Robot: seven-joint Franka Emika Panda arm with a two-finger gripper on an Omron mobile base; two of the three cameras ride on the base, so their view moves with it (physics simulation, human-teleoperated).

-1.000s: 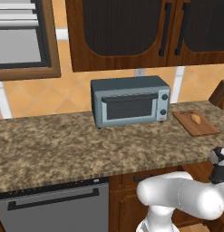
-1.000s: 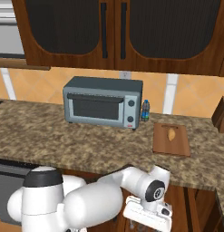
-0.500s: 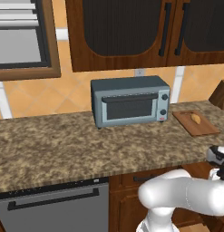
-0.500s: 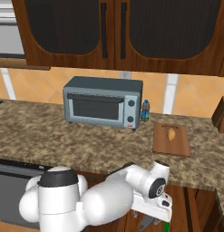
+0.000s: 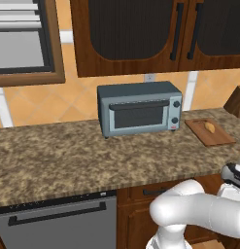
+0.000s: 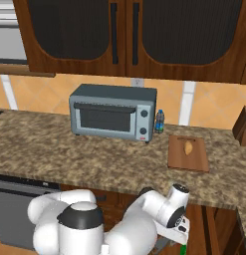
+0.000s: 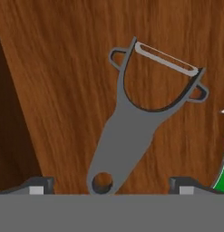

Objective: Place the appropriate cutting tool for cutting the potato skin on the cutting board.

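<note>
The grey metal peeler (image 7: 131, 122) lies flat on a brown wooden surface in the hand view, forked head up and handle end down. My gripper (image 7: 111, 186) is open, and its fingertips (image 7: 40, 186) stand on either side of the handle end without closing on it. The reddish-brown cutting board (image 5: 209, 132) (image 6: 187, 153) rests on the granite counter right of the toaster oven, with the small yellowish potato (image 5: 210, 127) (image 6: 188, 147) on it. My hand hangs below the counter's front edge in the right base view.
A green-handled, white-bladed utensil (image 7: 222, 167) lies right of the peeler. The grey toaster oven (image 5: 139, 108) (image 6: 113, 111) stands mid-counter with a small bottle (image 6: 159, 121) beside it. A knife block (image 5: 236, 100) sits far right. A dishwasher (image 5: 58, 222) is under the counter at left.
The arm has swung slightly to the right below the counter edge. The board, potato and toaster oven have not moved.
</note>
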